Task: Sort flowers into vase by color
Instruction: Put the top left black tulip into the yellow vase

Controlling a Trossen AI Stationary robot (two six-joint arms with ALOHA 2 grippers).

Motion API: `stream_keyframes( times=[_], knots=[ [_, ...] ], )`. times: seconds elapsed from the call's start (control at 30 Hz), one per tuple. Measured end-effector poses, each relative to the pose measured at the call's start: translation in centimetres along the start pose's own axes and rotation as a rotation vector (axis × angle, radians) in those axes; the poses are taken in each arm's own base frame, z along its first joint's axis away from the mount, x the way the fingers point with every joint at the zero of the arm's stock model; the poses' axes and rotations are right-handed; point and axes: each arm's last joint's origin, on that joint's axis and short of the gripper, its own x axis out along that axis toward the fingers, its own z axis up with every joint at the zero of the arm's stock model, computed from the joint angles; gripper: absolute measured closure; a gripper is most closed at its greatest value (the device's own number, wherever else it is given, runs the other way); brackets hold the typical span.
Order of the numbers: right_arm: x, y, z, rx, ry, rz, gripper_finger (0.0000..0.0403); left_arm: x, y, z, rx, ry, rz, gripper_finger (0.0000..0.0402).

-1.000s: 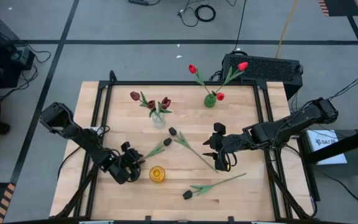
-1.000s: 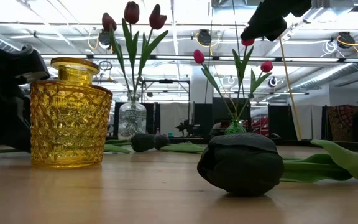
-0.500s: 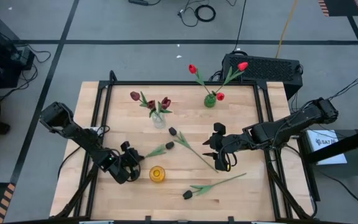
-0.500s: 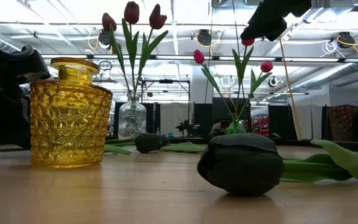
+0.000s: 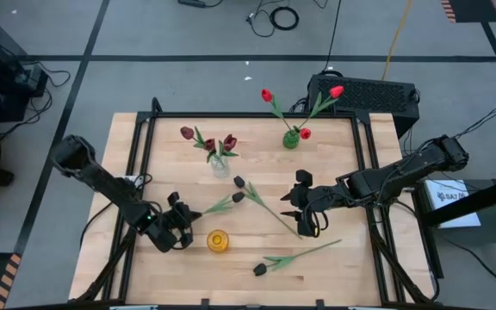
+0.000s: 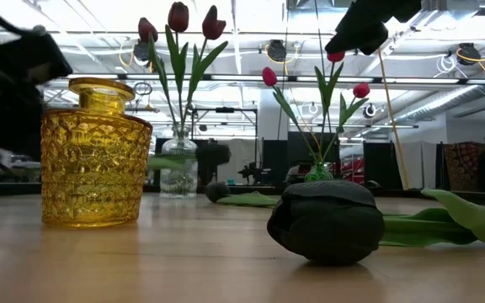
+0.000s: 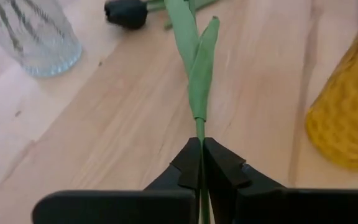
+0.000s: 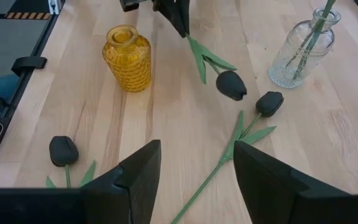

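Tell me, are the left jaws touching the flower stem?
Touching. The left wrist view shows the left gripper shut on the green stem, with no gap.

One camera looks straight down on my table (image 5: 317, 267); one sits low at its surface. Each wrist camera looks closely past its tool. All share the yellow vase (image 5: 218, 241).

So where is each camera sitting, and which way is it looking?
High view: above the table, looking straight down; both arms show, left gripper shut on a black tulip's stem.
Low view: at tabletop height, looking level past the yellow vase into the room; dark arm parts show above.
Left wrist view: on the left arm, looking past its shut fingers along the stem.
Right wrist view: on the right arm, over its open fingers.
Shared: every view shows the yellow vase.
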Motion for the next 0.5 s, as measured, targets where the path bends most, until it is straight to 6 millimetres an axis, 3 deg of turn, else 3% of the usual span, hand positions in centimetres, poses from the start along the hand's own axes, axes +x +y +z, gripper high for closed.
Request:
stream_keyframes(
  times=[0.3, 0.5],
  knots=[
    [0.0, 0.0, 0.1, 0.004, -0.015, 0.003, 0.0209, -1.4, -1.0, 2.9, 0.057, -0.124, -0.013, 0.0382],
    [0.0, 0.1, 0.4, -0.019, -0.045, 0.011, 0.0209, -3.3, -1.8, 6.2, 0.111, -0.241, -0.011, 0.0382]
  ],
)
